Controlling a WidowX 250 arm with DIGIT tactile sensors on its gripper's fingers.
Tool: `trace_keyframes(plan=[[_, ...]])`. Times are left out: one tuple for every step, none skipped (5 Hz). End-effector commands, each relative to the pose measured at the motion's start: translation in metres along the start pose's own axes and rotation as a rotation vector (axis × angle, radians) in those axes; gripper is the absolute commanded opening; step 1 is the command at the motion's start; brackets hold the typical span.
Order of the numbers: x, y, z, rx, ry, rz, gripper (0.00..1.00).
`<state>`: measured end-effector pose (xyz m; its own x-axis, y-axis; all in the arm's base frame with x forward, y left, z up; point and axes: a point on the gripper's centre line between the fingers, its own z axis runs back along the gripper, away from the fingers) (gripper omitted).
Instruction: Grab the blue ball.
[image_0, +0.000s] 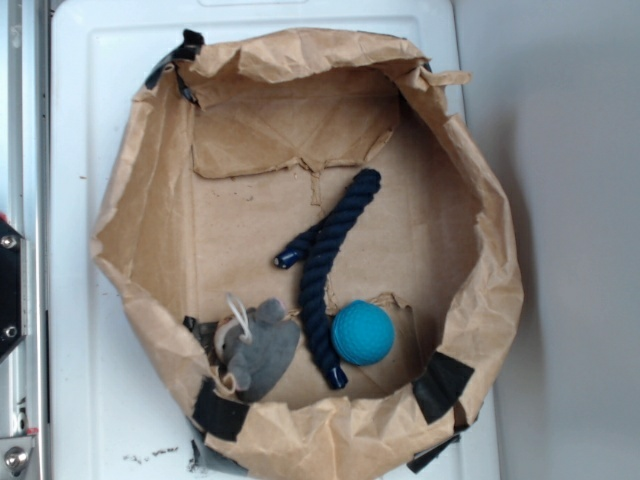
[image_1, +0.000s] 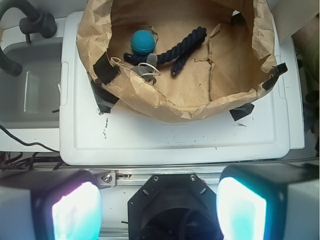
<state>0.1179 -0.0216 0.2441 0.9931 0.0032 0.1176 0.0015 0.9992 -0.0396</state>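
Note:
The blue ball (image_0: 362, 333) is a small teal round ball lying on the floor of a brown paper-lined bin (image_0: 480, 200), near its front wall. It touches the dark navy twisted rope (image_0: 330, 265) on its left. A grey plush toy (image_0: 258, 348) lies left of the rope. In the wrist view the ball (image_1: 143, 42) sits far off at the top, inside the bin. My gripper (image_1: 159, 210) is open and empty, with both glowing pads (image_1: 75, 212) wide apart, well back from the bin above the metal rail. The gripper is out of the exterior view.
The bin stands on a white plastic lid (image_0: 80, 150). Black tape patches (image_0: 442, 385) hold the paper rim. A grey sink (image_1: 30, 85) with a dark faucet (image_1: 35, 22) lies to the left in the wrist view. A black mount (image_1: 172, 205) sits between the pads.

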Motion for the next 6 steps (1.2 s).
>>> trace_keyframes(plan=[[0.0, 0.0, 0.0, 0.0, 0.0, 0.0, 1.0], [0.022, -0.008, -0.004, -0.02, 0.079, 0.041, 1.0], [0.036, -0.008, -0.008, -0.025, 0.056, 0.086, 1.0], [0.065, -0.003, -0.017, -0.049, -0.054, 0.01, 1.0], [0.084, 0.01, -0.027, -0.114, -0.097, -0.017, 1.0], [0.119, 0.023, -0.037, -0.084, -0.103, 0.048, 1.0]])
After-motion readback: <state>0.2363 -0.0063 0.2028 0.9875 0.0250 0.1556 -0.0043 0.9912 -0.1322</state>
